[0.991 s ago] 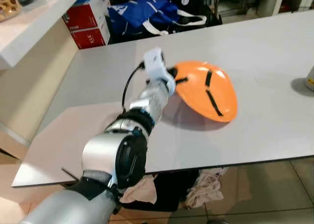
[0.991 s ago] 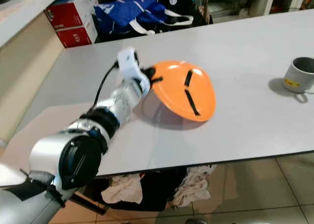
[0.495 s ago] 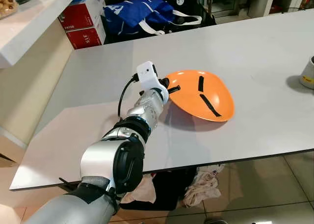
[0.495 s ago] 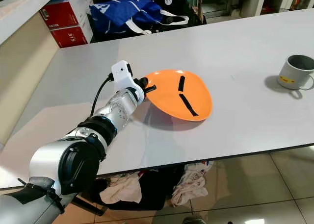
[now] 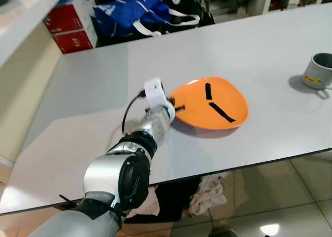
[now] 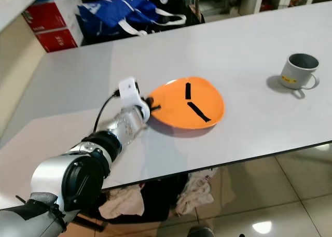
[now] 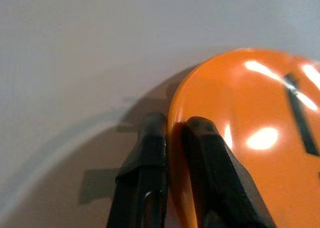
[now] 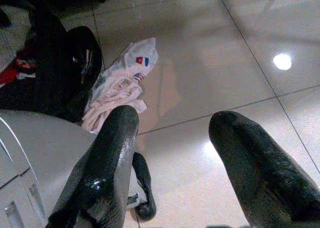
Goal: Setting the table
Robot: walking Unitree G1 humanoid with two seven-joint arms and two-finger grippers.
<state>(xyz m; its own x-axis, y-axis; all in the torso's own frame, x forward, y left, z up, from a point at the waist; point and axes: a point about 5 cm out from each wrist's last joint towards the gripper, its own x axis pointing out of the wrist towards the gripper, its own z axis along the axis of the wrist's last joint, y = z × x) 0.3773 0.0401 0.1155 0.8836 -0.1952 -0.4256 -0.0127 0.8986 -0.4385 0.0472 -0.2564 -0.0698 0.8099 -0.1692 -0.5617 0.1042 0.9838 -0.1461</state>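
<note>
left gripper [image 7: 172,138] jaws clenched on orange plate [image 5: 210,103] rim, right gripper [image 8: 172,153] jaws spread apart

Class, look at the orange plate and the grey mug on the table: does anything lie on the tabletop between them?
Nothing visible does. Bare table separates the plate, held at its rim by the left claw, from the mug.
</note>
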